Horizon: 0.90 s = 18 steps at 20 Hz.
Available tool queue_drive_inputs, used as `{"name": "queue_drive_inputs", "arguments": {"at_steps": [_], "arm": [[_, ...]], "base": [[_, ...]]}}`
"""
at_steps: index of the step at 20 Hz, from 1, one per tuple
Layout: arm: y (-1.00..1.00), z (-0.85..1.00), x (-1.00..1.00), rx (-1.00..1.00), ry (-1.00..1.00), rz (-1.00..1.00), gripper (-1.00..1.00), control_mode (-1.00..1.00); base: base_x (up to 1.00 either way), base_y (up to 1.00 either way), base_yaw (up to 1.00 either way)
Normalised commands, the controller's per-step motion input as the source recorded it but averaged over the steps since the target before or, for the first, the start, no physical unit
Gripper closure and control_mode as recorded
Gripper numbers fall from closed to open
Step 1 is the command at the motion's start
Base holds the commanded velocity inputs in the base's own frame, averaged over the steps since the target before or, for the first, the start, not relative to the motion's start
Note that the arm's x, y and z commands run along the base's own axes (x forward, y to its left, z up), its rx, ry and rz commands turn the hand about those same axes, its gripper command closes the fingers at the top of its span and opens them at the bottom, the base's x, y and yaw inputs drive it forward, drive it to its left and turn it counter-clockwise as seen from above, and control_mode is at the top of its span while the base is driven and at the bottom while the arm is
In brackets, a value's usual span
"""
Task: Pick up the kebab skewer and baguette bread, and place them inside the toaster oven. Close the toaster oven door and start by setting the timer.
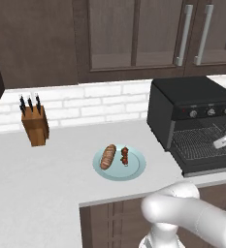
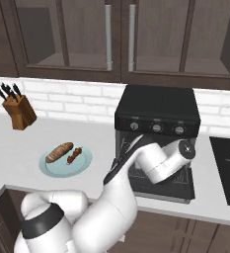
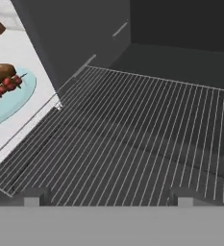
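Baguette bread [image 1: 108,156] and the kebab skewer [image 1: 125,155] lay side by side on a pale blue plate [image 1: 135,170] on the white counter [image 1: 46,174], left of the toaster oven [image 1: 182,97]. Its door [image 2: 178,193] hung open, wire rack [image 3: 132,139] bare. The gripper [image 3: 106,196] hovered at the oven mouth, fingertips [image 3: 31,197] spread wide, holding nothing.

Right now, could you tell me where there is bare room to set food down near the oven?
The wire rack inside the toaster oven is bare. The counter between knife block and plate is free. The plate is crowded: baguette bread beside kebab skewer.
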Motion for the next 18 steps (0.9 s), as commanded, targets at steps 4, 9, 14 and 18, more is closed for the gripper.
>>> {"name": "queue_drive_inputs", "arguments": {"at_steps": [4, 9, 14, 18], "arm": [[0.40, 0.59, -0.87, 0.00, 0.01, -0.07, -1.00, -1.00], [0.97, 0.08, -0.55, -0.03, 0.05, -0.16, -1.00, -1.00], [1.00, 0.00, -0.21, 0.00, 0.09, -0.16, -1.00, -1.00], [1.00, 0.00, -0.03, 0.00, 0.08, -0.21, -1.00, -1.00]], "base": [[0.00, 0.00, 0.00], [0.00, 0.00, 0.00], [0.00, 0.00, 0.00], [0.00, 0.00, 0.00]]}}
